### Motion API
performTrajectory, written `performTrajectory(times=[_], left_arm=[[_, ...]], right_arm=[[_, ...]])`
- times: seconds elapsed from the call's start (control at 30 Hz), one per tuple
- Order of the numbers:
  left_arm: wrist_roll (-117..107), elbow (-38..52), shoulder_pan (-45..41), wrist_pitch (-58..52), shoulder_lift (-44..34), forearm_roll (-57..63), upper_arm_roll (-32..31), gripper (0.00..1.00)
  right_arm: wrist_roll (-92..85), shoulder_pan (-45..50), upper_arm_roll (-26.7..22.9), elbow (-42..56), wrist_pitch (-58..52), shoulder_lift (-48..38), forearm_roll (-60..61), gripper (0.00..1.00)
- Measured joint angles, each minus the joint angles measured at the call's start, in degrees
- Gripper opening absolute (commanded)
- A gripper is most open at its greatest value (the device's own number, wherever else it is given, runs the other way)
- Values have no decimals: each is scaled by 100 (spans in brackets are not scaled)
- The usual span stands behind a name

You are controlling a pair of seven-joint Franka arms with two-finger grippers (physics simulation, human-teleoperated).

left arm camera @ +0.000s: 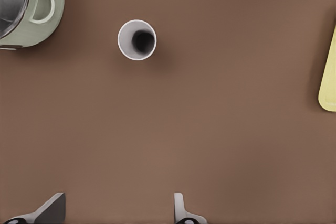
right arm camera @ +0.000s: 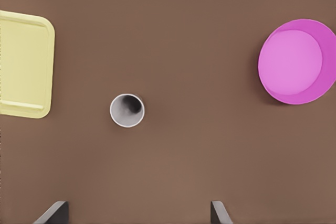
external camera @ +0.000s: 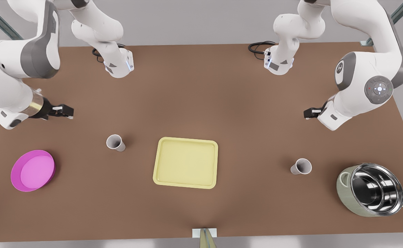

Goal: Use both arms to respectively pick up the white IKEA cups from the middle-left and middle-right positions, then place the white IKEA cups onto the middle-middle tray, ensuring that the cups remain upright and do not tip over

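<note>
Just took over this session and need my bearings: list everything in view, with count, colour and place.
White cups: 2, white, upright on the table; one between plate and tray, one between tray and pot.
Tray: 1, pale yellow, table centre, nothing on it.
Plate: 1, magenta, the front view's left.
Pot: 1, steel with pale green outside, the front view's right.
Table: 1, brown.
Left gripper: 1, dark, open, the front view's right, above the table behind the pot-side cup.
Right gripper: 1, dark, open, the front view's left, behind the plate-side cup.
</note>
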Motion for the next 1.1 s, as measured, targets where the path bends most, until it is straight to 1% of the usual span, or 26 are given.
performTrajectory(times=[0.13,0.17,0.27,0.3,0.37,0.43,0.6,0.77,0.93,1.0,1.1], left_arm=[[-24,1,-3,4,37,-8,5,100],[-40,106,1,12,242,-5,14,100],[-52,1293,263,68,1650,-12,24,100],[-44,1517,398,187,2028,-36,22,100],[-20,1650,555,552,2484,-81,15,100],[2,1661,633,938,2741,-102,12,100],[44,1648,701,1674,3047,-129,10,100],[77,1351,834,2135,3245,-153,11,100],[104,941,884,2424,3327,-150,19,100],[111,865,885,2489,3356,-151,16,100],[120,836,913,2555,3415,-158,13,100]], right_arm=[[55,60,-14,-45,33,-16,154,100],[67,70,-15,-52,32,4,172,100],[96,70,-16,-65,46,194,203,100],[105,67,-12,-67,64,273,207,100],[121,70,-8,-69,129,414,212,100],[133,69,-7,-108,232,548,212,100],[151,69,-2,-655,712,606,215,100],[164,79,6,-1238,1359,608,218,100],[167,119,31,-1710,2048,717,221,100],[162,137,42,-1850,2386,931,221,100],[156,138,45,-2151,2870,1021,221,100]])
